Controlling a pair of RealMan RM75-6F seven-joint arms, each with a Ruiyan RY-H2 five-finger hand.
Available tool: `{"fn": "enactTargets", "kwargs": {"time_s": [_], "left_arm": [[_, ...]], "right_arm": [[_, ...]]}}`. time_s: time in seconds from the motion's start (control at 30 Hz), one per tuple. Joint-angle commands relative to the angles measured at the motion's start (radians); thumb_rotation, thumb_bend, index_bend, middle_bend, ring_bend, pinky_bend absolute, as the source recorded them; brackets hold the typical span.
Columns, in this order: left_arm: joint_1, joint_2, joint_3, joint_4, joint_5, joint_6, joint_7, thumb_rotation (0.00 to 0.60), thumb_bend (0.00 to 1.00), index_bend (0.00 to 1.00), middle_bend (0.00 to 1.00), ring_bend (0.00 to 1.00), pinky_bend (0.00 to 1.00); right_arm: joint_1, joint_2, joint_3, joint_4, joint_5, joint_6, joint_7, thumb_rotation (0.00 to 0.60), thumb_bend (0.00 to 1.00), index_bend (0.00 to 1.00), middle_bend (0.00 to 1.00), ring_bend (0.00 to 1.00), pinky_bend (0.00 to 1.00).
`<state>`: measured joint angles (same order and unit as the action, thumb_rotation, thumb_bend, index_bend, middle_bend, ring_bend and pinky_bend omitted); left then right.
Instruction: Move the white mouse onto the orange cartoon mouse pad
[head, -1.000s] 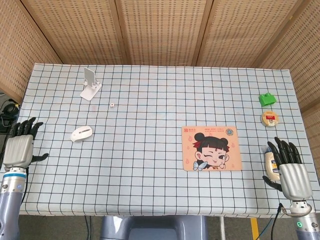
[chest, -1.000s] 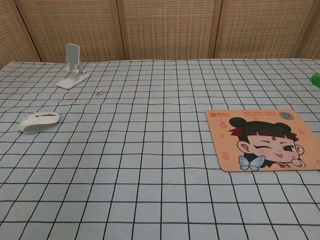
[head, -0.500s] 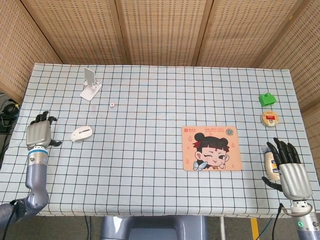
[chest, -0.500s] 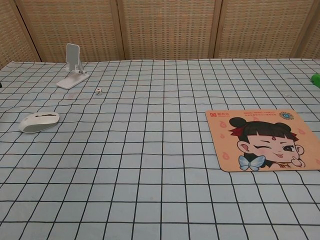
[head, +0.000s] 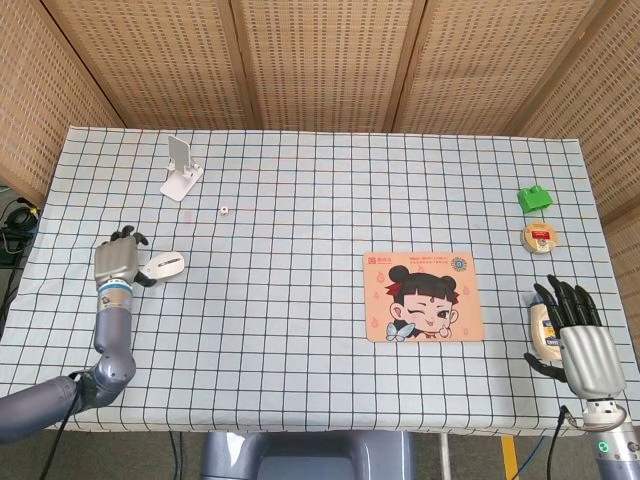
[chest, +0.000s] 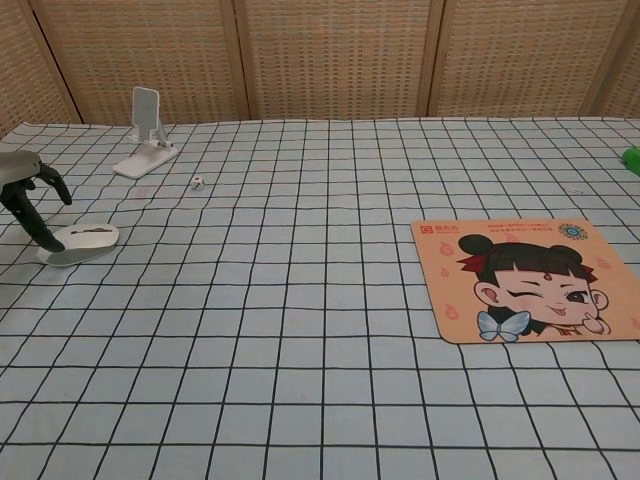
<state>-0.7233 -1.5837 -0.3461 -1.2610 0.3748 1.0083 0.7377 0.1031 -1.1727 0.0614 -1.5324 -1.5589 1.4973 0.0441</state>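
The white mouse lies on the checked cloth at the left. My left hand hovers just to its left with fingers apart. In the chest view one dark finger reaches down to the mouse's left end, and the hand holds nothing. The orange cartoon mouse pad lies flat at the right with nothing on it. My right hand hovers at the table's right front with fingers spread, empty, and shows only in the head view.
A white phone stand and a small white die sit behind the mouse. A green block, a round tin and a cream object beside my right hand line the right edge.
My left hand has moved rightward from the table's left edge to just beside the mouse and now shows in the chest view. The mouse and my right hand have not moved.
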Motion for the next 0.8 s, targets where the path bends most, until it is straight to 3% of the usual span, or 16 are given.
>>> {"fn": "enactTargets", "kwargs": {"time_s": [0.03,0.47,0.57,0.73,0.8], "left_arm": [[-0.018,-0.021,0.003,0.023,-0.013,-0.009,0.007,0.600,0.17,0.31,0.08,0.10,0.22],[-0.054,-0.078,0.034,0.096,-0.049,-0.028,0.035,0.600,0.20,0.33,0.10,0.11,0.23],[-0.059,-0.093,0.041,0.109,-0.034,-0.021,0.030,0.600,0.23,0.39,0.16,0.17,0.27],[-0.062,-0.114,0.054,0.121,-0.005,-0.007,0.027,0.600,0.41,0.60,0.35,0.33,0.39],[-0.063,-0.117,0.055,0.114,0.006,-0.002,0.023,0.600,0.43,0.63,0.38,0.36,0.41]], "right_arm": [[0.000,0.001,0.000,0.000,0.001,0.000,0.003,0.600,0.08,0.00,0.00,0.00,0.00],[0.000,0.010,0.006,0.003,0.009,0.003,0.031,0.600,0.08,0.00,0.00,0.00,0.00],[0.000,0.009,0.006,0.004,0.008,0.003,0.032,0.600,0.08,0.00,0.00,0.00,0.00],[-0.001,0.010,0.007,0.004,0.009,0.008,0.038,0.600,0.08,0.00,0.00,0.00,0.00],[-0.002,0.011,0.008,0.004,0.010,0.009,0.041,0.600,0.08,0.00,0.00,0.00,0.00]]}}
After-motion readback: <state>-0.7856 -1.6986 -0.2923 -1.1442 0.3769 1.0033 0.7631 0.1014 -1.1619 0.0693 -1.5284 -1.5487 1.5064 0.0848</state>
